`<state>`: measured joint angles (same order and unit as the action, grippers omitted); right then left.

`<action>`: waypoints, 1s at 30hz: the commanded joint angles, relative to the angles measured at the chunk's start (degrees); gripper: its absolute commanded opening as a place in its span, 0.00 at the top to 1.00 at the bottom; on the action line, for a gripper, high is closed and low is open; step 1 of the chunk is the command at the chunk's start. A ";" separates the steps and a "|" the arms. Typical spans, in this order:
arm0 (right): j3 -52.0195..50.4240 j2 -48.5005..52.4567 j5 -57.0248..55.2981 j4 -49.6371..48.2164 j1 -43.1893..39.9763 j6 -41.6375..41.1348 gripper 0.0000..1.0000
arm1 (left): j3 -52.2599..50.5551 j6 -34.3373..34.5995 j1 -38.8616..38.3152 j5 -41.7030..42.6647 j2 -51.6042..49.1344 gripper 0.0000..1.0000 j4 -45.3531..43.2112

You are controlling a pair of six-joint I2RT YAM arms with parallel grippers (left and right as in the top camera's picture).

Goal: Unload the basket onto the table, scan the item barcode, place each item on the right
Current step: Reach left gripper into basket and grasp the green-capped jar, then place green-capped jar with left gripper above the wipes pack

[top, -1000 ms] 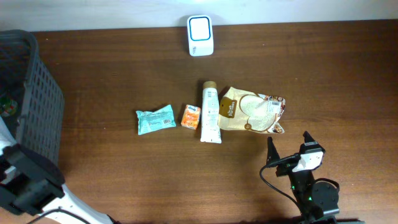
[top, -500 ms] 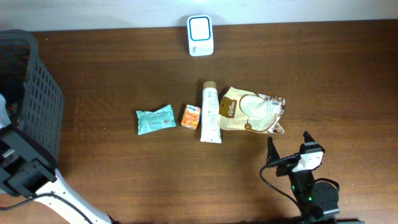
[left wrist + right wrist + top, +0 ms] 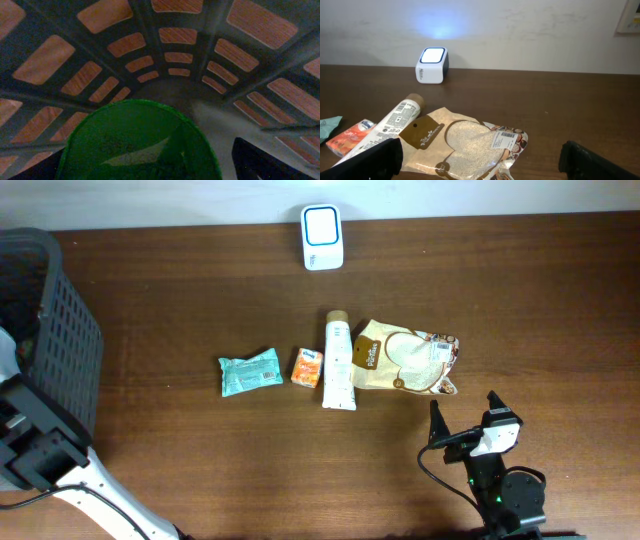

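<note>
My left gripper [image 3: 150,167] is down inside the dark slatted basket [image 3: 175,85]. Its dark fingers stand apart on either side of a round green item [image 3: 140,140]. The right finger [image 3: 270,162] is clear of the item's edge, so the gripper is open. In the overhead view that gripper is hidden at the basket [image 3: 65,330]. The white scanner [image 3: 322,237] with a lit blue window stands at the table's far edge. My right gripper [image 3: 462,402] rests open near the front, just short of a brown pouch [image 3: 405,358] with a barcode label [image 3: 506,139].
A white tube [image 3: 339,360], a small orange packet [image 3: 307,367] and a teal packet [image 3: 250,372] lie in a row left of the pouch. The basket fills the table's left end. A pale wall rises behind the scanner [image 3: 432,65].
The left arm has shifted at the basket and now covers the spot where green showed. The right arm and the items on the table have not moved.
</note>
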<state>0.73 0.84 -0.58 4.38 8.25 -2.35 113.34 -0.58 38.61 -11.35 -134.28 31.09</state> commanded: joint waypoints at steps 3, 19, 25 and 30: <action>-0.42 -0.33 -0.07 0.28 -0.07 0.44 0.02 | -0.04 -0.35 0.28 0.46 -0.39 0.43 -0.42; -0.42 -0.33 -0.07 0.28 -0.07 0.44 0.02 | 0.07 2.93 0.13 18.05 24.22 0.43 3.19; -0.42 -0.33 -0.07 0.28 -0.07 0.44 0.02 | 0.07 8.02 0.11 31.76 38.23 0.42 3.21; -0.42 -0.33 -0.07 0.28 -0.07 0.44 0.02 | 0.07 10.21 -2.84 47.91 44.98 0.42 8.11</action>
<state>0.73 0.84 -0.58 4.38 8.25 -2.35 112.49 7.25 38.26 24.45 -93.19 37.06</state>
